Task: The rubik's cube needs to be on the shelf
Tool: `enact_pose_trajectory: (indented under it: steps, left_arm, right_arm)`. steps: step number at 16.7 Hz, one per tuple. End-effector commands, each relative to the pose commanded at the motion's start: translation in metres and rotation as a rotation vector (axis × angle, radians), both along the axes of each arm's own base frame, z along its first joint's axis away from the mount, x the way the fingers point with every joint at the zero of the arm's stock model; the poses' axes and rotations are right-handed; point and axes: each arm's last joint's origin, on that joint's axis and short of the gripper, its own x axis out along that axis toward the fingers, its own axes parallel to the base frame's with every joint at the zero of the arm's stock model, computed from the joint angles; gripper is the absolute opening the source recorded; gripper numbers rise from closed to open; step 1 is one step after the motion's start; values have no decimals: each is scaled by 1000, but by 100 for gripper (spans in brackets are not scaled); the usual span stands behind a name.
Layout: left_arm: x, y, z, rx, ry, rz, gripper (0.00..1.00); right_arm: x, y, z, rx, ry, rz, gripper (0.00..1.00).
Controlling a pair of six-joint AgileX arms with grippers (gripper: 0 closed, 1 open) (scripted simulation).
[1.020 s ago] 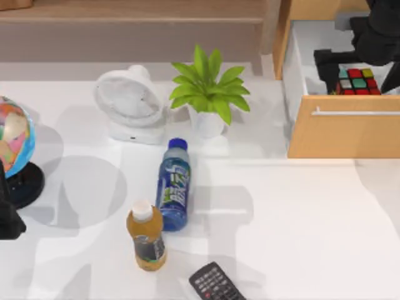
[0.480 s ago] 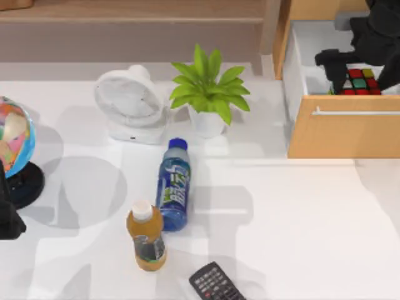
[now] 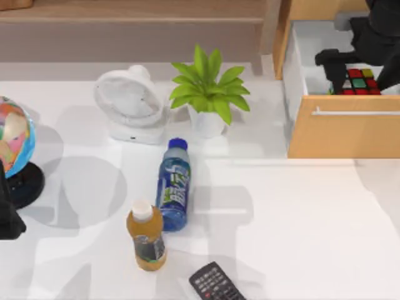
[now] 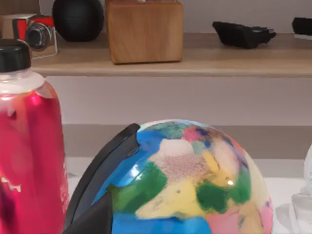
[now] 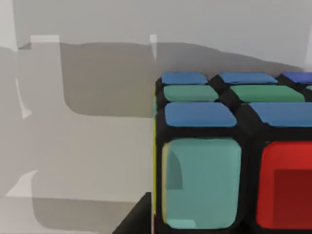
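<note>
The rubik's cube (image 3: pixel 359 81) lies inside the open light-wood drawer (image 3: pixel 344 134) at the back right of the table. My right gripper (image 3: pixel 362 74) reaches down into the drawer, its dark fingers pressed against the cube's left and right sides, shut on it. In the right wrist view the cube (image 5: pixel 234 146) is very close, showing teal, red, blue and green squares. The shelf (image 3: pixel 137 12) runs along the back left, a long light-brown ledge with a grey-brown panel below. My left gripper (image 3: pixel 6 219) is parked at the table's left edge beside the globe.
A white fan (image 3: pixel 131 103) and a potted plant (image 3: pixel 209 87) stand in front of the shelf. A blue bottle (image 3: pixel 174 184), an orange bottle (image 3: pixel 147 237) and a remote (image 3: pixel 215 284) occupy the middle front. A globe (image 3: pixel 12 137) stands at the left.
The right gripper's fingers have closed in on the cube, the left finger now covering its left column. The cube stayed in place. The left arm has not moved.
</note>
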Motion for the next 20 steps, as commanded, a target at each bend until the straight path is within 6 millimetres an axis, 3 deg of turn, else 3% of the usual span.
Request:
enact_pose_trajectory:
  steps: [7, 12, 20]
  left_arm:
    - [0, 0, 0, 0, 0, 0, 100]
    - [0, 0, 0, 0, 0, 0, 100]
    - [0, 0, 0, 0, 0, 0, 100]
  right_arm:
    - [-1, -1, 2, -3, 8, -1, 0]
    - [-9, 1, 23, -22, 41, 4, 0]
    - [0, -1, 31, 0, -1, -3, 0]
